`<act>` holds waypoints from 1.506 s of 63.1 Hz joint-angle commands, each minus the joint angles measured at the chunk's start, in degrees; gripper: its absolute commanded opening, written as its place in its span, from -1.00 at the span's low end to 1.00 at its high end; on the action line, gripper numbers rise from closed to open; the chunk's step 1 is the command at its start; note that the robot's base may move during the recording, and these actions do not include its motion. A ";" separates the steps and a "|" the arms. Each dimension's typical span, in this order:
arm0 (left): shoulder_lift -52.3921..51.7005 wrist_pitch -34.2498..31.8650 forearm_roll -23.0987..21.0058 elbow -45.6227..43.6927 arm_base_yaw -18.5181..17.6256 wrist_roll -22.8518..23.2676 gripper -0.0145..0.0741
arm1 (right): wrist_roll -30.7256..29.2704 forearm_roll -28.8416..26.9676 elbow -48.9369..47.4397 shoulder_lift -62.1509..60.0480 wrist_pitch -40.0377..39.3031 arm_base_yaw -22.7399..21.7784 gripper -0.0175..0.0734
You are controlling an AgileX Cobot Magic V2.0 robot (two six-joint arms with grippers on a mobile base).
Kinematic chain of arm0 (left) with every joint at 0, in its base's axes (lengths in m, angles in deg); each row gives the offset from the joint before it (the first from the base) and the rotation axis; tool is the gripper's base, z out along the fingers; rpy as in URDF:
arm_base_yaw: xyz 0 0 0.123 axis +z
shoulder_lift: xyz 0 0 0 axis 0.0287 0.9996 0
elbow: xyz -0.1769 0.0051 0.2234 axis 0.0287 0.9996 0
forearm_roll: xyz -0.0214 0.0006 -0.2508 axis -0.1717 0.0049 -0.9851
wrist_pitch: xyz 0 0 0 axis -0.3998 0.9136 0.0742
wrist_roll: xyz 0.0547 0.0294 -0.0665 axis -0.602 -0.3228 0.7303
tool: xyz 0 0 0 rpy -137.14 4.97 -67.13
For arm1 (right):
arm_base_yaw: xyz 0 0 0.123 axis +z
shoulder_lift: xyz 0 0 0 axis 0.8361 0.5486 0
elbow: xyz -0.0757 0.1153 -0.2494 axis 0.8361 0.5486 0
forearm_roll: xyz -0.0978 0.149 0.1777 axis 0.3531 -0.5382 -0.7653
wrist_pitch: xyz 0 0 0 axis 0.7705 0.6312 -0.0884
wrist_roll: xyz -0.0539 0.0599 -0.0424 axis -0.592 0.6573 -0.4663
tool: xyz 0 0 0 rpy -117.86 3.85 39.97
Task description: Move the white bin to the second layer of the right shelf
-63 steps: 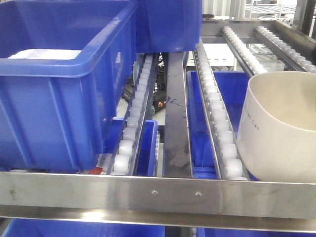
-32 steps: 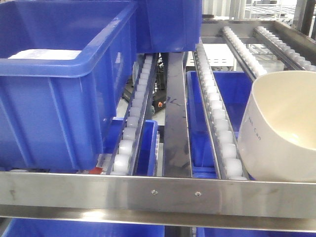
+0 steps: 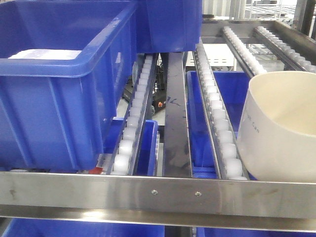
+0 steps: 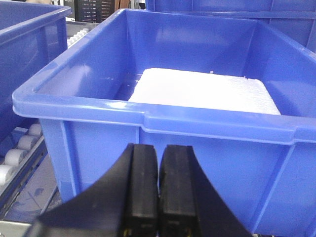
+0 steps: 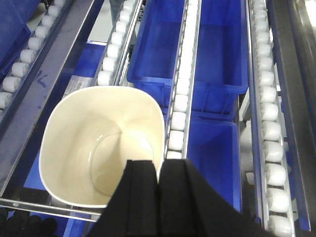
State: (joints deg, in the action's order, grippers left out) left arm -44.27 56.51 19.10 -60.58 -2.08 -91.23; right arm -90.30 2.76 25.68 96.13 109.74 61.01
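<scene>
Left gripper (image 4: 158, 190): fingers pressed together, empty, facing blue crate (image 4: 163, 123). White bin (image 3: 281, 128): on right shelf second layer (image 3: 158, 195), behind front bar; likely light, stiff, slippery, best pinched at rim. Right gripper (image 5: 158, 197): fingers closed together over the bin's near rim; grip on it unclear.

Large blue crate (image 3: 59, 74) at left, holding a flat white foam slab (image 4: 205, 91). Second blue crate (image 3: 168, 24) just behind it, farther back. Lower down, between the roller rails, more open blue crates (image 5: 190, 49), one behind another.
</scene>
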 commanded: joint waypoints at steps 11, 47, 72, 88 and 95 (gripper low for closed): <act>-0.90 -5.00 -0.05 1.61 -0.27 0.30 -0.48 | -1.11 2.47 4.40 -5.38 -15.97 0.02 -0.47; -0.90 -5.00 -0.05 1.61 -0.27 0.30 -0.48 | -1.11 2.76 32.29 -28.77 -32.51 0.02 -0.47; -0.90 -5.00 -0.05 1.61 -0.27 0.30 -0.48 | -1.11 2.76 32.29 -28.90 -31.17 0.02 -0.47; -0.90 -5.00 -0.05 1.61 -0.27 0.30 -0.48 | -1.11 2.76 32.29 -28.90 -31.17 0.02 -0.47; -0.90 -5.00 -0.05 1.61 -0.27 0.30 -0.48 | -1.11 2.76 32.29 -28.90 -31.17 0.02 -0.47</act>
State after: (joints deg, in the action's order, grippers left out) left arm -44.27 56.51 19.10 -60.58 -2.08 -91.23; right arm -90.90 5.07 57.98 68.24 83.05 61.01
